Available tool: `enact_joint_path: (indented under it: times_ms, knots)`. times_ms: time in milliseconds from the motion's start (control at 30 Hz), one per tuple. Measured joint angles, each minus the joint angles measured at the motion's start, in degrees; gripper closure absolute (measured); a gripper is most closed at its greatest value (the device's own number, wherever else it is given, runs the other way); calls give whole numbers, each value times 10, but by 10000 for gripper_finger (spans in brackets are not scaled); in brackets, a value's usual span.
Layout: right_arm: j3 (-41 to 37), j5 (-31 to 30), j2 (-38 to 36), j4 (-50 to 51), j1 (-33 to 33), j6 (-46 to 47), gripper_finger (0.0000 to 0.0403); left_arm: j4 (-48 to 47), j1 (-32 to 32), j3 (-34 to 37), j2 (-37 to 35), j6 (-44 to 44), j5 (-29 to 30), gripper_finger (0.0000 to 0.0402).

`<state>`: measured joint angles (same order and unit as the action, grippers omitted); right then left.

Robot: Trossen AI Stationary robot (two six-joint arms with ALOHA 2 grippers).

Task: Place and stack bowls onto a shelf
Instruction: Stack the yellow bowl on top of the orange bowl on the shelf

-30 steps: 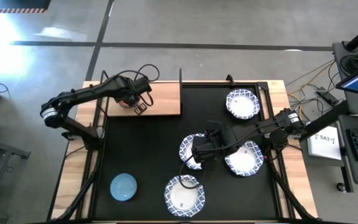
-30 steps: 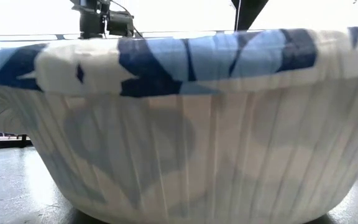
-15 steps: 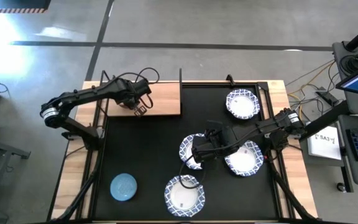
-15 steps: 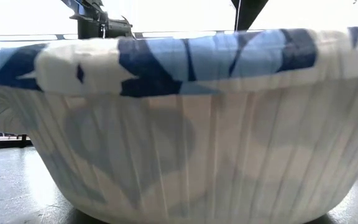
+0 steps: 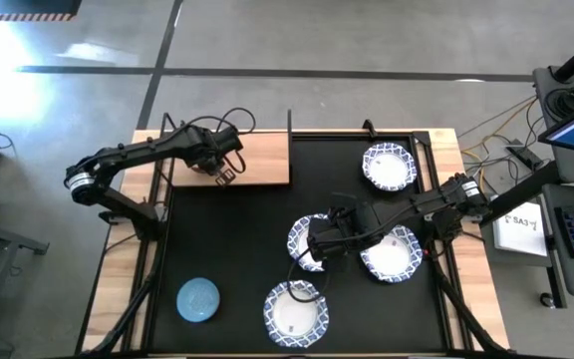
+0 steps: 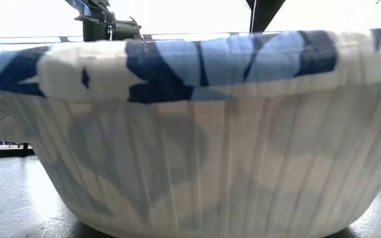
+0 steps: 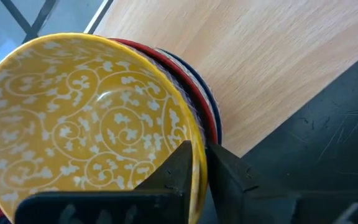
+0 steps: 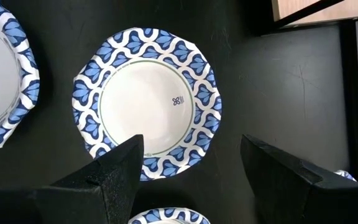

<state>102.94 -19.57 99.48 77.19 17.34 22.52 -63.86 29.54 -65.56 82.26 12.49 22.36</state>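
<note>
- The black mat (image 5: pixel 257 229) covers most of the table, and the shelf (image 5: pixel 262 160), a light-wood board, lies along its far edge on the left side.
- The left arm reaches from the table's left edge across to the shelf, its wrist bent down over a stack of small bowls.
- The right arm stretches low from the right edge toward the middle of the mat.
- The white bowls with blue rims: one far right (image 5: pixel 387 167), one front centre (image 5: pixel 294 311), one under the right arm (image 5: pixel 392 256), one beneath the right gripper (image 8: pixel 146 129).
- The blue bowl (image 5: pixel 198 299) sits alone, front left.
- The left gripper (image 7: pixel 202 163) pinches the yellow bowl (image 7: pixel 86 124) by its rim, fingers narrow; red and dark bowls nest beneath it.
- The right gripper (image 8: pixel 191 171) hangs wide open, holding nothing.
- A small blue mark inside that bowl is unreadable.
</note>
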Motion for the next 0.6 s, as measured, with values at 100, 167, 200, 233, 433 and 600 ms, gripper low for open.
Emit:
enact_joint_path:
  times_ms: [100, 167, 200, 233, 433, 600]
  knots:
    - [0, 0, 0, 0, 0, 0, 147, -1, 0, 0, 0, 0, 2, 350]
    - [0, 0, 0, 0, 0, 0, 147, -2, 0, 0, -1, 0, 2, 338]
    - [0, 0, 0, 0, 0, 0, 147, -2, 0, 0, -2, 0, 2, 333]
    - [0, 0, 0, 0, 0, 0, 147, -5, 0, 0, -3, 0, 2, 327]
    - [0, 0, 0, 0, 0, 0, 147, -25, 0, -8, -16, 0, -3, 308]
    - [0, 0, 0, 0, 0, 3, 147, -40, 0, -41, -31, 4, -6, 306]
